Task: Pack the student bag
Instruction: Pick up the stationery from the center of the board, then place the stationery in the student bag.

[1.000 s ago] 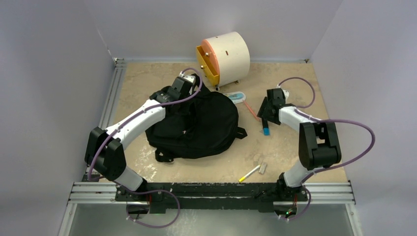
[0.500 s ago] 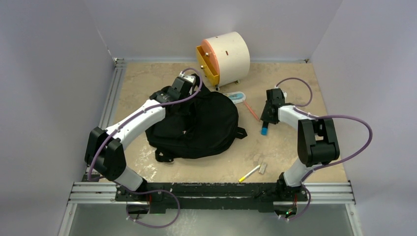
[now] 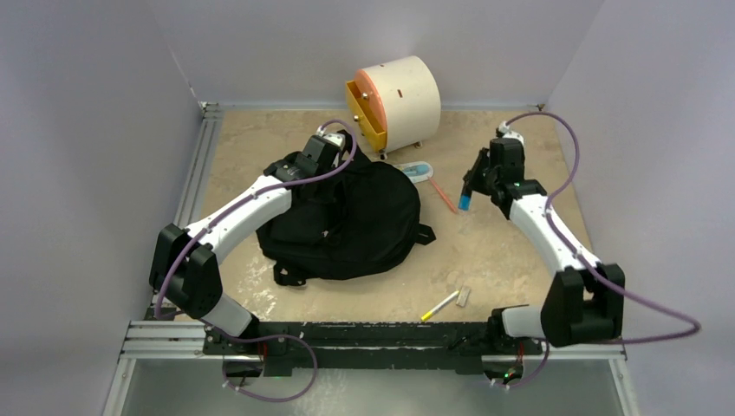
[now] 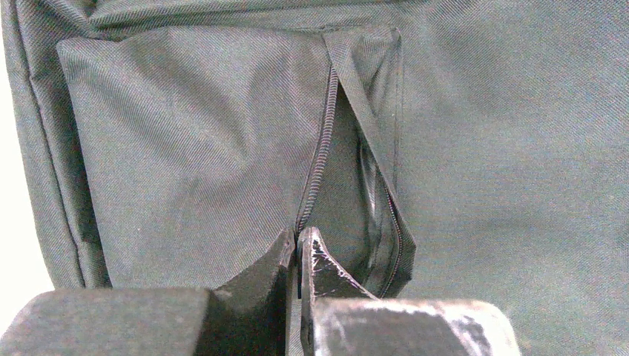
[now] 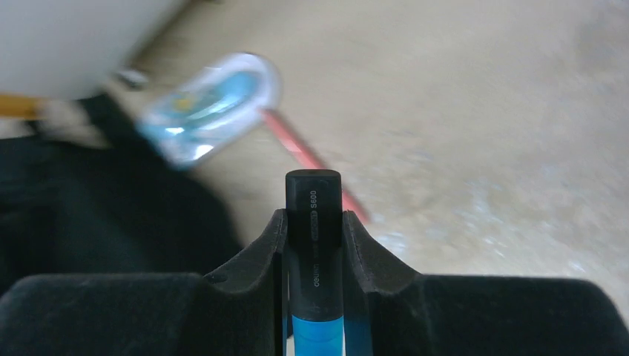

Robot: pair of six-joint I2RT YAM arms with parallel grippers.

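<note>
The student bag (image 3: 355,221), black and soft, lies at the table's centre-left. My left gripper (image 3: 305,169) rests on its far left part. In the left wrist view the bag's fabric (image 4: 185,148) fills the frame, with a pocket zip gaping partly open. The left gripper (image 4: 299,239) is shut at the zip's near end, pinching something thin there. My right gripper (image 3: 472,186) hangs above the table to the right of the bag. It is shut on a blue marker (image 3: 466,202) with a black cap (image 5: 314,215), held between the right gripper's fingers (image 5: 314,222).
A cream cylindrical drawer box (image 3: 400,91) with an orange-yellow front stands at the back. A blue-and-white item (image 3: 418,172) (image 5: 211,107) and a red pencil (image 3: 444,196) (image 5: 311,159) lie between bag and right gripper. A yellow-white pen (image 3: 440,305) and small grey piece (image 3: 464,296) lie near the front.
My right arm has stretched out and carried the blue marker up and toward the back of the table. The left arm and the bag have not moved.
</note>
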